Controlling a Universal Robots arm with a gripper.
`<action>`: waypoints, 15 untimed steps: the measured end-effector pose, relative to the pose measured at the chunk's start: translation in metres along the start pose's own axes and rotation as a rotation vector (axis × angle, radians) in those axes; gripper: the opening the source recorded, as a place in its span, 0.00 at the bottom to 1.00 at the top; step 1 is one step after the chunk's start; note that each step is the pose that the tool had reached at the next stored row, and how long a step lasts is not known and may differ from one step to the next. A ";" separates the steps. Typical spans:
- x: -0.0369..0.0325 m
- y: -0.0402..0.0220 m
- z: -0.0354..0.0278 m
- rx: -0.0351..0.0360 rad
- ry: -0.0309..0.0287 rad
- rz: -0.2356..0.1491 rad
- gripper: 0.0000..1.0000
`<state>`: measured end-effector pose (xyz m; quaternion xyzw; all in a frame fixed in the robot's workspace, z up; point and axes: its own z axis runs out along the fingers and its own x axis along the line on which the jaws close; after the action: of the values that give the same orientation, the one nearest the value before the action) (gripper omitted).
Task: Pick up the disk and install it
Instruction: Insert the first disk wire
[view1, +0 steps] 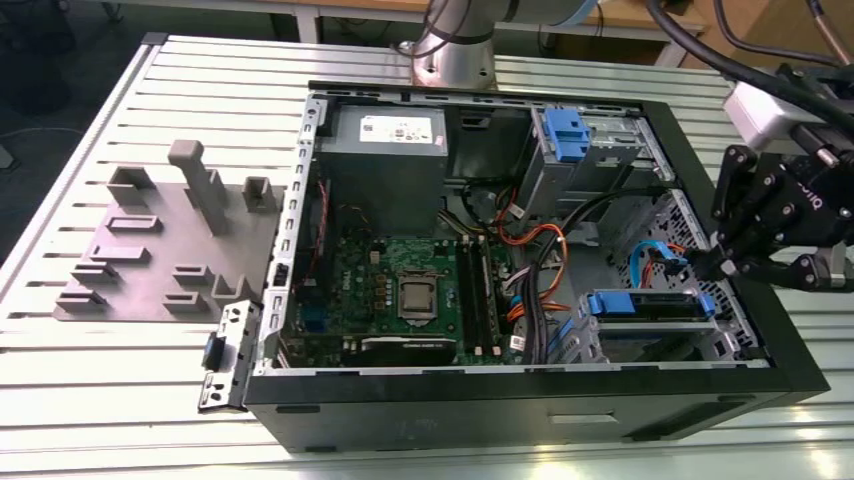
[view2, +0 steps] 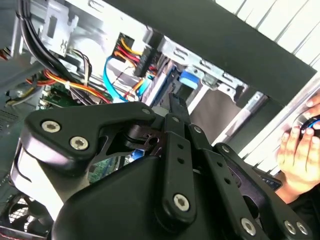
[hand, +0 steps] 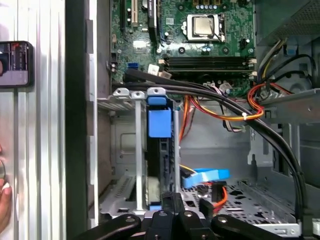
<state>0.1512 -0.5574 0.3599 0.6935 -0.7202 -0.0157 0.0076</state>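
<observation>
Fingers: the gripper's (hand: 172, 204) fingers are sitting pressed together, holding nothing, just beside the disk's end; whether they are touching it cannot be told.
Disk: the disk (hand: 161, 150) is standing on edge in the drive cage, at the near right of the computer case (view1: 534, 395) in the exterior view.
Around: black and orange cables (hand: 220, 97) are arching beside the cage; a hand (view2: 298, 155) is lying outside the case wall.
Look: the disk's blue tab is facing outward.

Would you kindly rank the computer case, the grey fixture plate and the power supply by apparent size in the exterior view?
Largest to smallest:
1. computer case
2. grey fixture plate
3. power supply
</observation>
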 end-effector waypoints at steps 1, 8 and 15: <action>-0.0021 -0.0012 0.0000 0.0000 0.0000 0.000 0.11; -0.0193 -0.0044 0.0003 0.0000 0.0001 0.000 0.11; -0.0223 -0.0049 0.0008 -0.0025 0.0001 0.000 0.11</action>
<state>0.1570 -0.5353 0.3592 0.6935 -0.7202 -0.0166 0.0085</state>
